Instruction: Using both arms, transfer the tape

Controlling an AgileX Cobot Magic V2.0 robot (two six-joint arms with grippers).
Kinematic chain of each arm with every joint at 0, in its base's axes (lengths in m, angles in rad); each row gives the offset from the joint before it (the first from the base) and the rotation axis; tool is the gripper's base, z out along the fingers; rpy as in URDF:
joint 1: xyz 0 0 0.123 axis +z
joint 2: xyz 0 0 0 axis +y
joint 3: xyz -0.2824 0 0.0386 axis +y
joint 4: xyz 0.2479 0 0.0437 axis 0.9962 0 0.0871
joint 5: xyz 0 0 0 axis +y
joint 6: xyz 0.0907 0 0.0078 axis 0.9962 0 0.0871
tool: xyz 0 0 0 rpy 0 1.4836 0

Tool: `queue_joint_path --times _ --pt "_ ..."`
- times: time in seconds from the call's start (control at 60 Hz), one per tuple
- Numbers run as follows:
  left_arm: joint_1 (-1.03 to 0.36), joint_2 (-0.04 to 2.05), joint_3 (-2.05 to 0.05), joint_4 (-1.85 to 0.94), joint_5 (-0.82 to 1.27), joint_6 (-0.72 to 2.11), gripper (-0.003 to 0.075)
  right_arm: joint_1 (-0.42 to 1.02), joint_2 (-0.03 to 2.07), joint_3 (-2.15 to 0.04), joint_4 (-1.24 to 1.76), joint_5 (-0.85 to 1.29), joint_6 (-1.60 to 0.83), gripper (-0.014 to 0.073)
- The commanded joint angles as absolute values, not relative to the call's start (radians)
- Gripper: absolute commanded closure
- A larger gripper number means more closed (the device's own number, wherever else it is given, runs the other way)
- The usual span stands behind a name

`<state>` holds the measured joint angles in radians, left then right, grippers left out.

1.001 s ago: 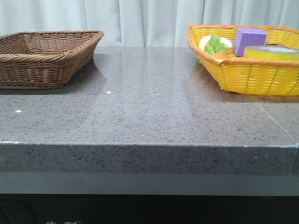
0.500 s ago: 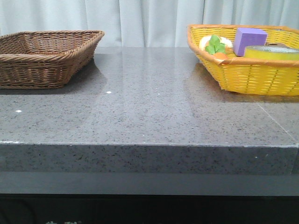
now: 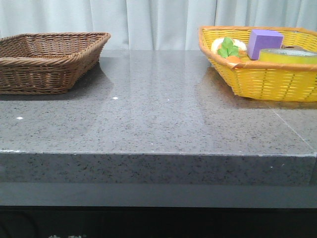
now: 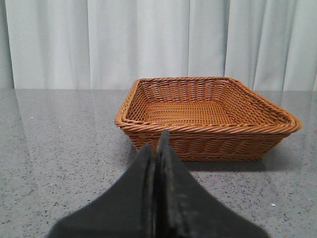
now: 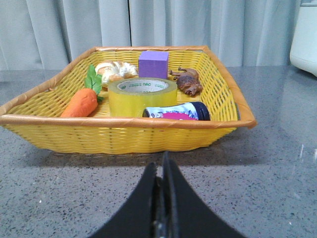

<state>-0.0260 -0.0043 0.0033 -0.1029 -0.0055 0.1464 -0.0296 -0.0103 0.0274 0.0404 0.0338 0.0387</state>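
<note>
Both grippers, left gripper (image 4: 156,148) and right gripper (image 5: 163,168), sit closed and empty; we judge nothing started. The tape (image 5: 142,94) lies in the yellow basket (image 5: 124,133) (beside the carrot (image 5: 81,102)), so our right must open and reach in.

Front view: the yellow basket (image 3: 262,79) is cut off by the right edge and its wall hides all but the top of the tape (image 3: 287,55); the brown basket (image 3: 49,64) is cut by the left edge. No arm appears here. Right wrist view: the basket rim covers the lower part of a dark-capped bottle (image 5: 178,112), its label too small to read, as is the green print on the tape core.
</note>
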Motion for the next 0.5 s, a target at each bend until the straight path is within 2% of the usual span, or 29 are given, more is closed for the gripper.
queue_joint_path --times 0.0,0.484 --pt "-0.023 -0.024 0.011 -0.111 -0.082 0.139 0.0741 -0.034 -0.033 0.021 0.039 -0.051 0.037 0.0662" --pt "-0.023 -0.024 0.007 -0.111 -0.127 0.139 0.0741 -0.034 -0.033 0.011 0.039 -0.060 0.037 0.0662"
